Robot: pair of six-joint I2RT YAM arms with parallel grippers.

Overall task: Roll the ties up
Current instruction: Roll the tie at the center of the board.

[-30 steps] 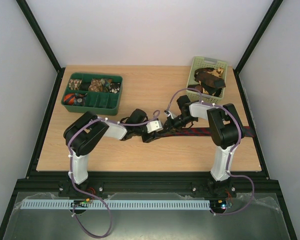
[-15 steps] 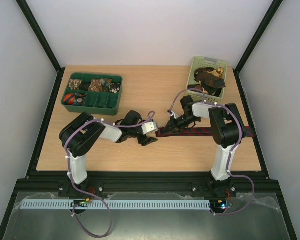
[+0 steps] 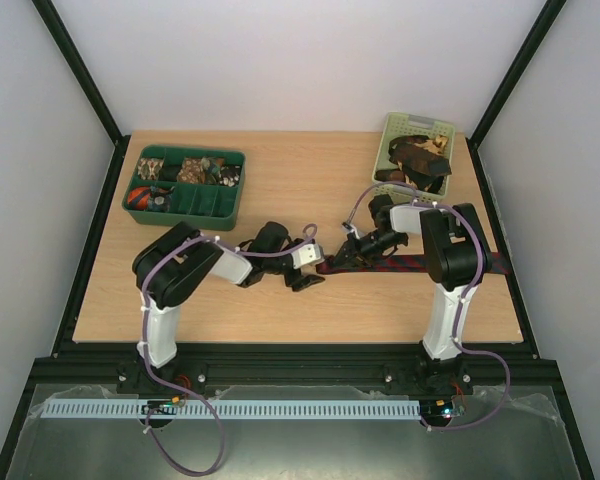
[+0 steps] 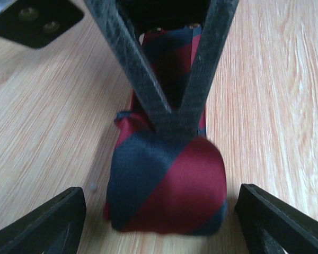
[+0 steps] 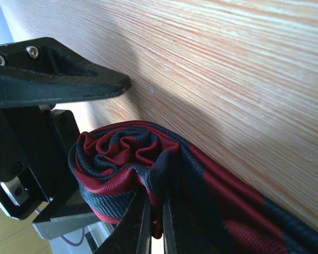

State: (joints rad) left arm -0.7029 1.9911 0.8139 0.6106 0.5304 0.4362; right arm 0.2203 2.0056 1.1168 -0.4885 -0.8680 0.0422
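A dark red tie with navy diagonal stripes (image 3: 410, 264) lies across the table toward the right edge. Its left end is wound into a small roll (image 4: 164, 182), which also shows in the right wrist view (image 5: 122, 159). My right gripper (image 5: 155, 222) is shut on the roll's fabric; its two black fingers (image 4: 175, 69) stand in a V over the roll in the left wrist view. My left gripper (image 4: 159, 227) is open, its fingertips (image 4: 47, 222) on either side of the roll, not touching. In the top view the left gripper (image 3: 310, 270) meets the right gripper (image 3: 352, 252) at the table's middle.
A dark green divided tray (image 3: 185, 185) at the back left holds rolled ties in several compartments. A pale green plastic basket (image 3: 412, 155) at the back right holds a heap of dark and brown ties. The tie's tail runs off near the right table edge (image 3: 500, 265).
My left gripper drew back to the left, then came right again up to the roll. My right gripper moved slightly right with the rolled end.
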